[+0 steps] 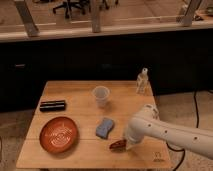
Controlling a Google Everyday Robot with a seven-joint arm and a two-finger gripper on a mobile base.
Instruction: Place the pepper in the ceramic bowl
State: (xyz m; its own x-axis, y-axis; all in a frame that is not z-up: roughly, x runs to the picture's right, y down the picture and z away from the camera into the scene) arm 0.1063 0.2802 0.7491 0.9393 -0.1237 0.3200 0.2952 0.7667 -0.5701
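The pepper [116, 145] is small, dark red and glossy, and lies low over the wooden table near its front edge, right of centre. My gripper [126, 144] is at the pepper's right end, mostly hidden under the white arm [150, 128] that comes in from the lower right. It holds the pepper. The ceramic bowl [59, 134], orange-brown with pale rings, sits at the front left of the table, well left of the pepper, with nothing in it.
A blue sponge [104, 127] lies between the bowl and the pepper. A translucent white cup [101, 95] stands mid-table. A clear bottle [143, 81] stands at the back right. A black flat object [53, 105] lies at the left. The table [75, 152] stands before a dark wall.
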